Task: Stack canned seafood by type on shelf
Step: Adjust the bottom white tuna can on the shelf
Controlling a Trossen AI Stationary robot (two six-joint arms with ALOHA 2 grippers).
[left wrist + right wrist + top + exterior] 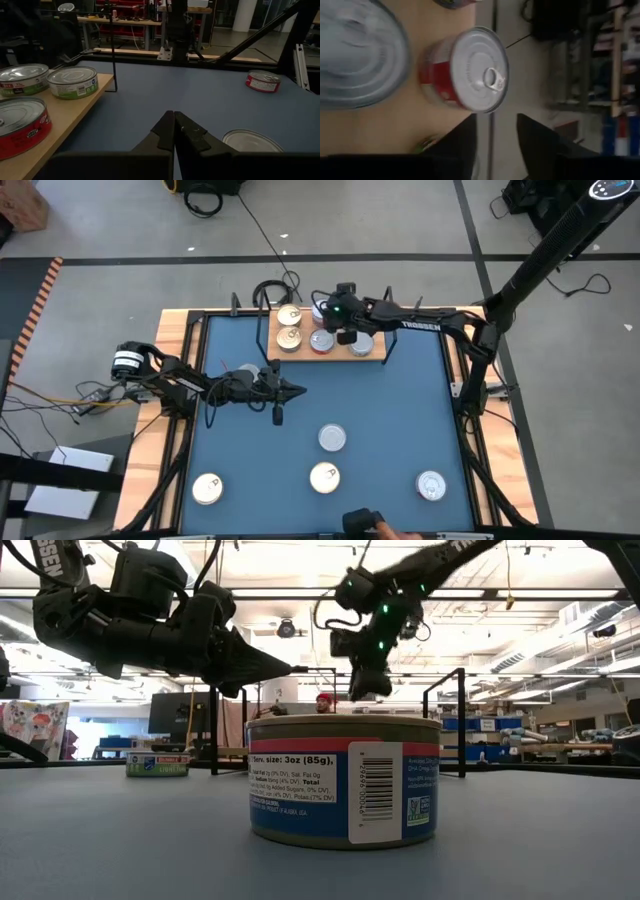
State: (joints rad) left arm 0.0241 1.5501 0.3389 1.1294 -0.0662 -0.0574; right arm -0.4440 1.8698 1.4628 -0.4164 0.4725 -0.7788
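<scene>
Showing red-sided tin [462, 75] pull-tab, right wrist view only

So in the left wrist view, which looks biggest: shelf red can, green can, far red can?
Largest to smallest:
shelf red can
green can
far red can
Nearness to the camera does that; real sizes unsure.

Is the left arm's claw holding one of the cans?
No. In the left wrist view the left claw is pinched shut with nothing between its tips, hovering over bare blue table.
</scene>
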